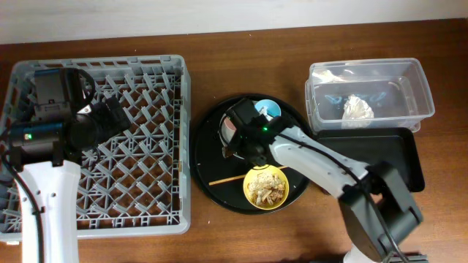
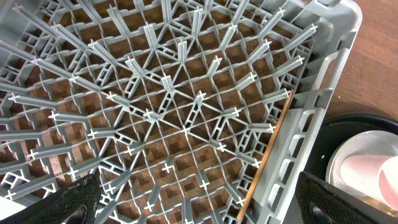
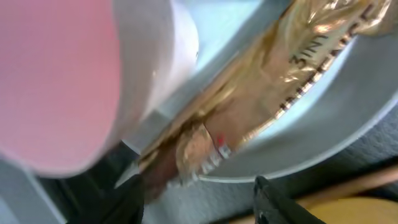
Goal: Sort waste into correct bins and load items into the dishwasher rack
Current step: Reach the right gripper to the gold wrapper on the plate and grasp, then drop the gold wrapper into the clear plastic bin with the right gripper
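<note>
- The rack (image 1: 146, 153) stands on the left of the bench (image 1: 241, 51), and I see a wooden chopstick lying in it, along its right side. The left gripper (image 2: 211, 200) hangs over it with the jaws spread and empty.
- The round tray (image 1: 208, 172) in the middle carries the plate (image 3: 348, 124), the cups, the bowl (image 1: 265, 188) with scraps and a chopstick (image 1: 227, 179).
- The tub (image 1: 413, 80) at the far right holds the napkin (image 1: 358, 109). The black tray (image 1: 395, 157) lies just in front of it.
- The right gripper (image 3: 202, 200) is low over the plate, beside the pink cup (image 3: 56, 81). Its jaws are spread and pinch nothing.
- The wrapper (image 3: 261, 87) lies on the plate, partly against the pink cup. In the wrist view its long axis runs from upper right to lower left, and its lower end reaches the gap between the jaws, nearer the left finger.
- I judge that the right arm is the nearer one by far, and the jaws must go down a little and close across the wrapper's thin end.
- Dark letters are printed on the wrapper, something like "3IN", but they are too blurred for a brand.
</note>
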Tool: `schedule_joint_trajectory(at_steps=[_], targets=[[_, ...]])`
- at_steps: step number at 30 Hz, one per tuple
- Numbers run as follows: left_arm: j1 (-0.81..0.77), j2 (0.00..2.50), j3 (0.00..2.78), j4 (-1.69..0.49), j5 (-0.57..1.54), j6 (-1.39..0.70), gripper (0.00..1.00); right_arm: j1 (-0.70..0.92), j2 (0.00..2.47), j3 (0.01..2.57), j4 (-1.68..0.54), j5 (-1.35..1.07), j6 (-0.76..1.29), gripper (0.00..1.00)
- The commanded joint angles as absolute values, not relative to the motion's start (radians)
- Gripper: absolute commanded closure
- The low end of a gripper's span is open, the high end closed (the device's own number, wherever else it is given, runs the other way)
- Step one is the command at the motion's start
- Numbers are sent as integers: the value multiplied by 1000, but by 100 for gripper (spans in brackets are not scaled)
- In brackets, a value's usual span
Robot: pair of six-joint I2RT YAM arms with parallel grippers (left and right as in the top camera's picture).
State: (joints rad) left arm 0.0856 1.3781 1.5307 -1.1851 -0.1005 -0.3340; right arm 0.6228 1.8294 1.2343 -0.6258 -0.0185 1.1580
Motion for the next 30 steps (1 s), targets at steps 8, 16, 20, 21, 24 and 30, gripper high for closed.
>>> schedule_joint_trajectory(at_steps=[8, 16, 20, 21, 24, 30], targets=[[88, 1363, 1536, -1184, -94, -344, 1, 628, 1856, 1230, -601, 13, 1322, 55], [88, 1363, 1536, -1184, -94, -344, 1, 629, 1904, 1227, -580, 12, 1325, 66], [88, 1363, 1536, -1184, -94, -344, 1, 627, 1890, 1227, -607, -14, 1325, 96], [88, 1363, 1536, -1184, -94, -344, 1, 627, 1879, 1227, -638, -11, 1325, 96], [88, 1363, 1536, -1184, -94, -344, 1, 621, 1799, 1227, -751, 44, 1314, 96], [88, 1363, 1536, -1184, -94, -344, 1, 488, 1467, 1228, -833, 183, 981, 96]])
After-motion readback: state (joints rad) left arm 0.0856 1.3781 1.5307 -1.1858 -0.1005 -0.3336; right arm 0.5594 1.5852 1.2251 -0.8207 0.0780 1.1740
